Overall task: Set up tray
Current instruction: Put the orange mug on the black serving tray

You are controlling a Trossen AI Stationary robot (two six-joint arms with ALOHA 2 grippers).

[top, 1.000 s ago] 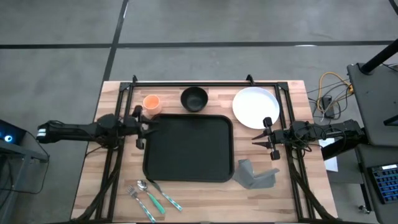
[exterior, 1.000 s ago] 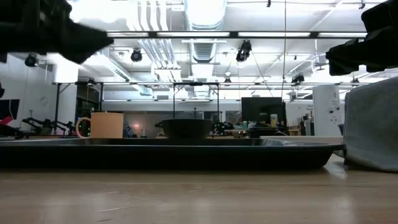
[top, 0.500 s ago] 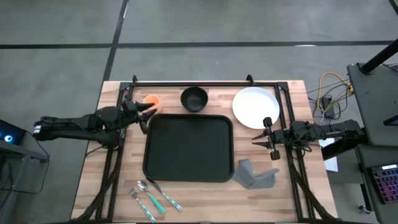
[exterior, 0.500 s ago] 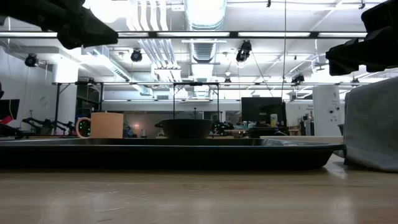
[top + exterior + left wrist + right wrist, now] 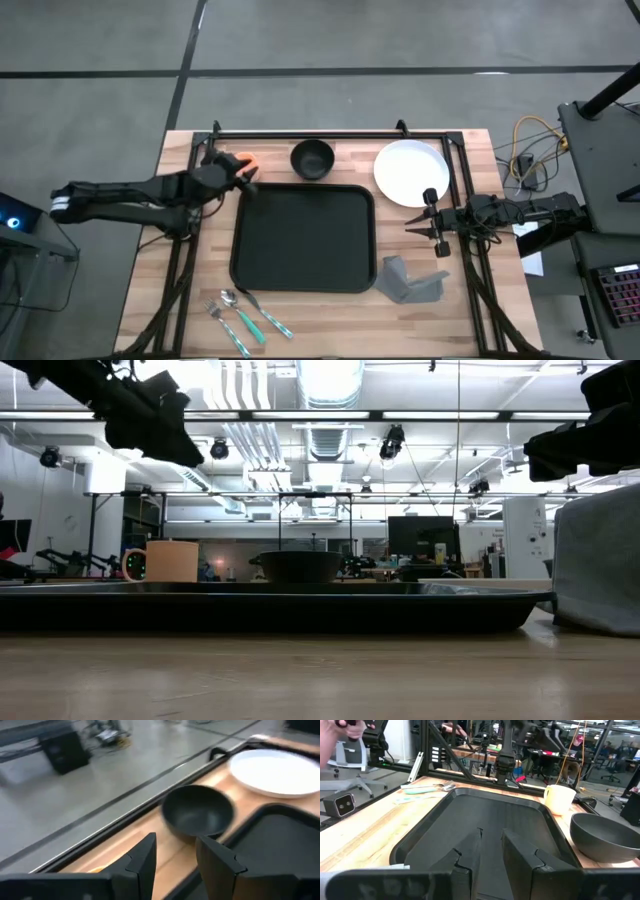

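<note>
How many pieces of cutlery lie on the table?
3 that I can make out: a spoon, a fork and a knife, all with green handles, side by side on the table at the near left corner, outside the black tray. Another piece may be hidden.

black tray [image 5: 303,236], white plate [image 5: 411,172], orange cup [image 5: 246,162]

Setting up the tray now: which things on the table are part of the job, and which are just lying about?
Job: tray, orange cup, black bowl, white plate, grey napkin, spoon, fork, knife.
Lying about: cables beside the table.
</note>
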